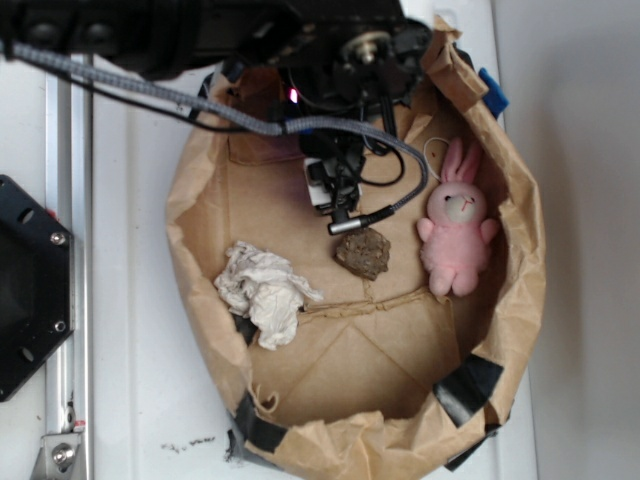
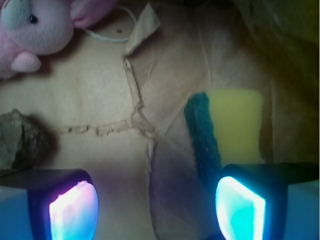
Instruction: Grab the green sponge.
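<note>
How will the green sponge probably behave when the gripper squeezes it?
The green sponge shows a thick yellow foam layer, so it will likely compress and feel light. Its dark scouring layer looks rough, so slipping seems unlikely. It lies on creased brown paper, so it may slide if pushed.

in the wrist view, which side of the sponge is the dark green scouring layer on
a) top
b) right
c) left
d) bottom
c, the green sponge shows its dark green strip along the left edge, with the yellow foam to its right, above the open gripper.
</note>
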`<state>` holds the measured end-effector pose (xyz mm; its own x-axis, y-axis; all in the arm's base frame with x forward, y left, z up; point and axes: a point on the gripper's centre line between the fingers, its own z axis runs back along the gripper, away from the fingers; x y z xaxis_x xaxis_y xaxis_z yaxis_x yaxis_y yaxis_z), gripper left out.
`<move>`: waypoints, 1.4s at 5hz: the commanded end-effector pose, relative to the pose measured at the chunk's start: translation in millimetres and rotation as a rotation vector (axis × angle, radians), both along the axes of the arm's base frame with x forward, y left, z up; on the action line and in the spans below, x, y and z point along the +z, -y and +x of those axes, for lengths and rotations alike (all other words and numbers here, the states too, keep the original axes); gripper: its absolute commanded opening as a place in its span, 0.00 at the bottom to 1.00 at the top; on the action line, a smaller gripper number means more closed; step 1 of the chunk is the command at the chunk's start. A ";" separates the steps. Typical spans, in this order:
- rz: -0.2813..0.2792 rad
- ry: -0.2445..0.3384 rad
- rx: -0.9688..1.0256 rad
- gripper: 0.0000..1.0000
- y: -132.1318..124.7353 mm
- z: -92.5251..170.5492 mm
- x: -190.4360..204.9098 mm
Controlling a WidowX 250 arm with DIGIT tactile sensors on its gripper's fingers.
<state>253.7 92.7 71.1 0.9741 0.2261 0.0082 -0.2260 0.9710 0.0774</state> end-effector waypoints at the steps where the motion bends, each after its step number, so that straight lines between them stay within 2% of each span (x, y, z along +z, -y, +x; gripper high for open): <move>1: 0.085 0.032 0.011 1.00 -0.5 9.7 -0.3; 3: 0.118 -0.012 0.063 1.00 -0.1 3.0 0.6; 4: 0.129 -0.015 0.077 1.00 -0.6 0.2 2.6; 5: 0.177 -0.010 0.080 1.00 5.2 -6.6 0.8; 7: 0.203 -0.006 0.085 1.00 4.5 -9.7 0.1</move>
<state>237.8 91.2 55.3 0.9504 0.3109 -0.0097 -0.2962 0.9141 0.2768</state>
